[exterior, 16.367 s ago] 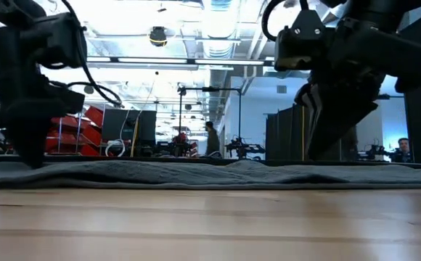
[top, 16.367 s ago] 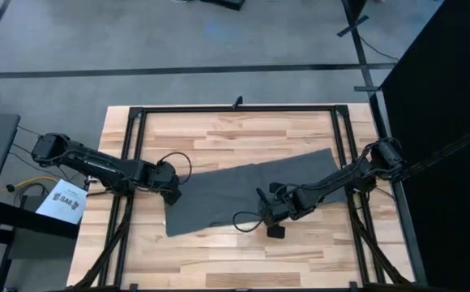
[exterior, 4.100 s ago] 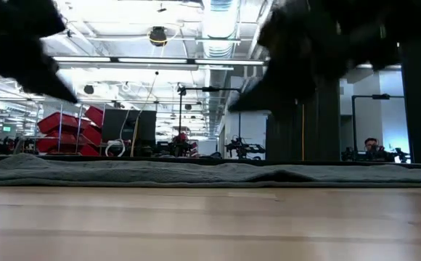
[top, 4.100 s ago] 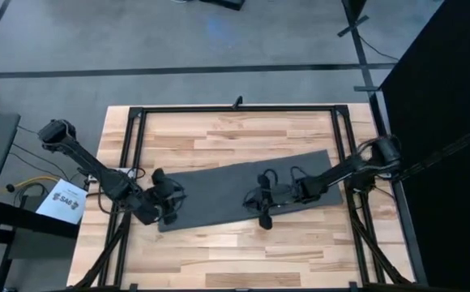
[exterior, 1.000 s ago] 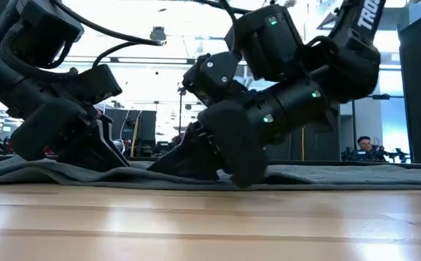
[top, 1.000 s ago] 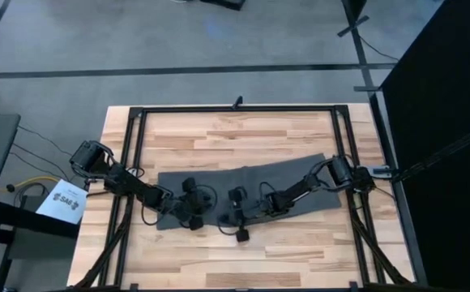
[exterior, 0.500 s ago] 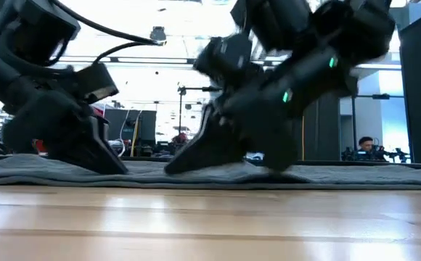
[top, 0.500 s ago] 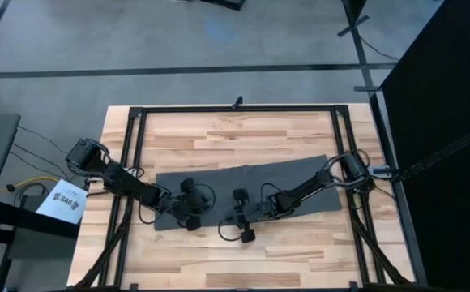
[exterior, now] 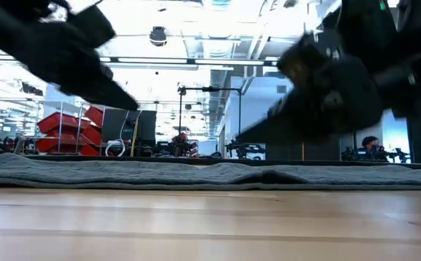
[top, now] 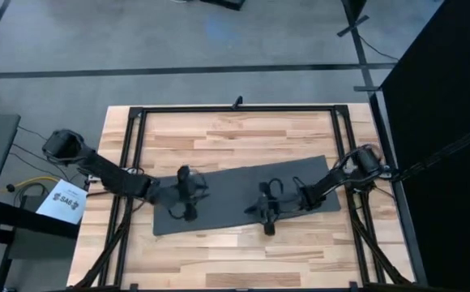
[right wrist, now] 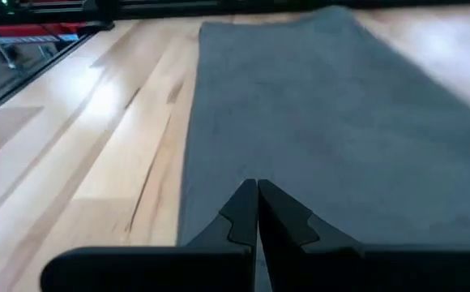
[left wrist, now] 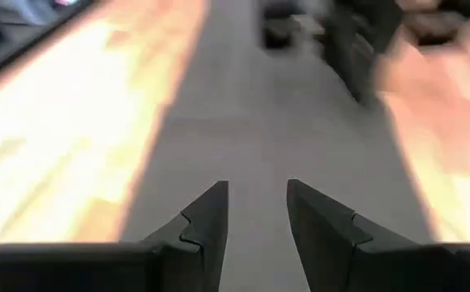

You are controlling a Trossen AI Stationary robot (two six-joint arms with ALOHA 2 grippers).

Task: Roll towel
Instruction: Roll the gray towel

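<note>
The towel [top: 243, 195] lay spread flat across the middle of the bench [top: 235, 251], a long dark grey strip running from near the left edge towards the right edge, its right end a little farther from the front edge than its left. In the low view it showed as one thin, low layer [exterior: 210, 174] with slight wrinkles, not rolled anywhere. The surface looked plain and soft; no label could be made out.

The left gripper [top: 185, 195] hung over the towel's left part, above the cloth and not touching it as far as the low view let me judge. In its wrist view the jaws stood apart with a clear gap, empty, with grey cloth [left wrist: 259, 122] beneath them.

The right gripper [top: 266, 209] hung over the towel's middle, near the edge facing the bench front. Its wrist view showed the jaws pressed together with nothing between them, the towel [right wrist: 324, 122] stretching ahead and bare bench [right wrist: 113, 138] beside it.
</note>
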